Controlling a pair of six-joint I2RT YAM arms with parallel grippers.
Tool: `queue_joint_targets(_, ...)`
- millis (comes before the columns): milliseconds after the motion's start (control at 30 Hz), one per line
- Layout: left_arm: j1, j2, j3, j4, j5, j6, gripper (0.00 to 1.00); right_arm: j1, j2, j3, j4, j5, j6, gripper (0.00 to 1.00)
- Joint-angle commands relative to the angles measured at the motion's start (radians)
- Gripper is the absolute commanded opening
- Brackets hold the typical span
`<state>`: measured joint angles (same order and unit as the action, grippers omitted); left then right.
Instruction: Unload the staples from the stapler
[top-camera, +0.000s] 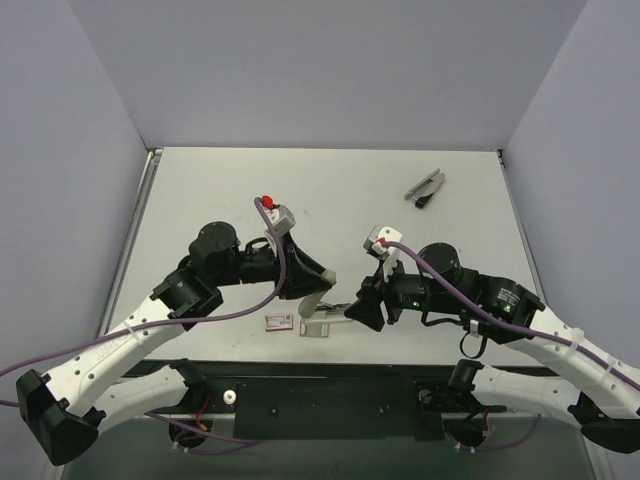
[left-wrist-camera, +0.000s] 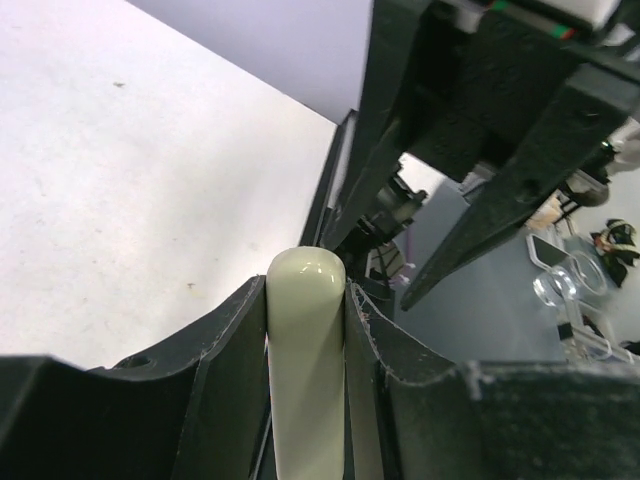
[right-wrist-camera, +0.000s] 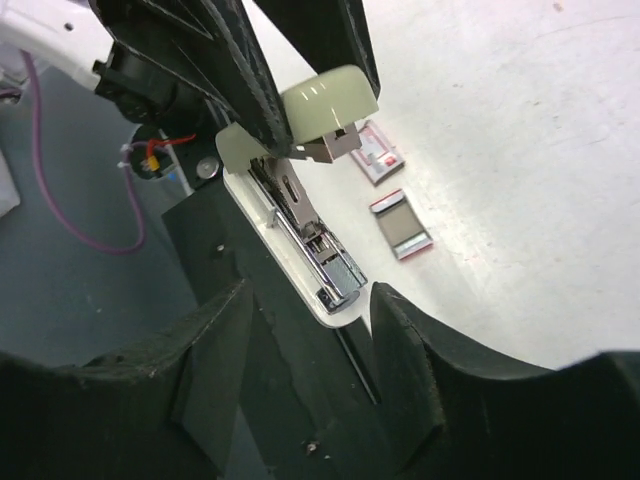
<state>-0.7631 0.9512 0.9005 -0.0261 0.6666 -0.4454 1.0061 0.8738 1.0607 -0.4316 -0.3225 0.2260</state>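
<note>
Stapler (right-wrist-camera: 300, 210) hinged open, left tool (left-wrist-camera: 305, 292) clamped on pale shell, right tool (right-wrist-camera: 310, 300) spread around base end

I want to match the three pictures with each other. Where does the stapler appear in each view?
Top external: the stapler is at low centre, just left of the middle.
Left wrist: the stapler is at bottom centre, with only its pale rounded bar showing.
Right wrist: the stapler is at upper centre, opened, with its metal bar exposed.
Shared landmark: the left gripper, whose black fingers clamp the pale bar in all three views.
</note>
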Motion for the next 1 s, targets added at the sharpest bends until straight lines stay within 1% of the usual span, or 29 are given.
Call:
queue_joint_targets(0,0.008,0.024,0.072,-0.007,-0.111,0.034,0.0,-0.04,0.016,0.077,-0.052,0.118,-0.069,0.47)
queue_joint_targets(67,0.01,0.053,0.087,-0.015,-0.139,0.033,0.0,-0.083,0.034,0.094,-0.05,0.125,-0.065,0.48)
queue_joint_targets(133,0.01,0.084,0.104,-0.018,-0.173,0.028,0.0,-0.161,0.068,0.113,-0.049,0.123,-0.045,0.42)
queue_joint_targets(167,0.01,0.104,0.113,-0.015,-0.195,0.024,0.0,-0.178,0.092,0.12,-0.048,0.123,-0.033,0.35)
queue_joint_targets(267,0.022,0.139,0.117,0.011,-0.223,0.008,0.0,-0.243,0.146,0.125,-0.026,0.175,0.002,0.23)
queue_joint_targets(300,0.036,0.159,0.112,0.055,-0.214,-0.01,0.0,-0.253,0.175,0.125,-0.012,0.177,0.018,0.15)
queue_joint_targets(367,0.06,0.193,0.114,0.089,-0.194,-0.045,0.0,-0.287,0.212,0.121,0.017,0.171,0.047,0.0)
queue_joint_targets(500,0.109,0.244,0.107,0.155,-0.186,-0.082,0.0,-0.311,0.238,0.079,0.117,0.157,0.081,0.0)
queue_joint_targets(600,0.142,0.29,0.101,0.218,-0.154,-0.124,0.0,-0.336,0.257,0.047,0.175,0.16,0.095,0.0)
queue_joint_targets(667,0.168,0.317,0.092,0.27,-0.125,-0.173,0.0,-0.36,0.271,0.015,0.234,0.139,0.11,0.0)
queue_joint_targets(700,0.177,0.325,0.09,0.281,-0.122,-0.18,0.0,-0.38,0.272,-0.016,0.291,0.108,0.114,0.0)
queue_joint_targets(767,0.188,0.345,0.084,0.313,-0.116,-0.197,0.0,-0.402,0.284,-0.051,0.374,0.082,0.13,0.0)
queue_joint_targets(833,0.194,0.366,0.084,0.334,-0.111,-0.207,0.0,-0.42,0.309,-0.065,0.422,0.062,0.133,0.0)
queue_joint_targets(967,0.206,0.414,0.09,0.377,-0.088,-0.231,0.0,-0.446,0.373,-0.061,0.514,0.034,0.139,0.0)
